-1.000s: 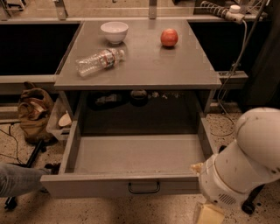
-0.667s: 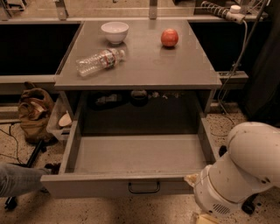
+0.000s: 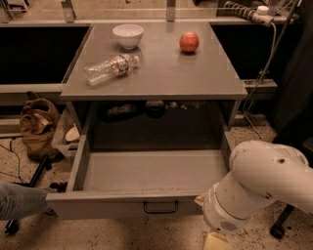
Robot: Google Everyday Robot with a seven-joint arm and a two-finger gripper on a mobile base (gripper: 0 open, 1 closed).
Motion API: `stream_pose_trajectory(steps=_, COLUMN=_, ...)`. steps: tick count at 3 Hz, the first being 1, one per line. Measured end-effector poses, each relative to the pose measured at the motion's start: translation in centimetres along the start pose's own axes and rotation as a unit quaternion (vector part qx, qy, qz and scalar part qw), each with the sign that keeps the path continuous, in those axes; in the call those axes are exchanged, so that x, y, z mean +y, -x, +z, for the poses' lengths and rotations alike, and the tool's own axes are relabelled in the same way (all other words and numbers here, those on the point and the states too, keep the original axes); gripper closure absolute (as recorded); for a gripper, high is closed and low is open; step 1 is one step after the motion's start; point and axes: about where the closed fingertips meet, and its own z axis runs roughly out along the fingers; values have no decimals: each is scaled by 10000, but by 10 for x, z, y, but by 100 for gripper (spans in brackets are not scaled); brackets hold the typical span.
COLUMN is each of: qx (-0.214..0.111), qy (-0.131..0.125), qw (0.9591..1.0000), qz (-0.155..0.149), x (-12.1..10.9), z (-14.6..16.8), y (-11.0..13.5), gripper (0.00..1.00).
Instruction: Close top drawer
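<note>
The top drawer is a wide shallow grey metal drawer, pulled far out from under the tabletop, and its inside is bare but for a few things at the back. Its plain front panel has a small dark loop handle at centre. My white arm reaches down at the drawer's front right corner. My gripper is at the bottom edge of the view, just below and right of the front panel, mostly cut off.
On the tabletop lie a white bowl, a red apple and a plastic bottle on its side. A brown bag and cables sit on the floor at left. A power strip is at the back right.
My arm has shifted left and down, closer to the drawer's front right corner. The drawer stays open the same amount.
</note>
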Motion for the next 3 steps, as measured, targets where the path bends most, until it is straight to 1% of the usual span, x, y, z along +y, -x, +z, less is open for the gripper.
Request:
stream_pose_trajectory(steps=1, qx=10, qy=-140, qw=9999, qz=13, x=-16, z=7, y=0, gripper=0)
stream_pose_trajectory(steps=2, qx=-142, qy=-374, qw=9991, qz=171, x=-51, z=13, y=-4, gripper=0)
stream_pose_trajectory(steps=3, qx=-142, qy=-374, qw=9991, qz=171, x=-51, z=13, y=-4, gripper=0)
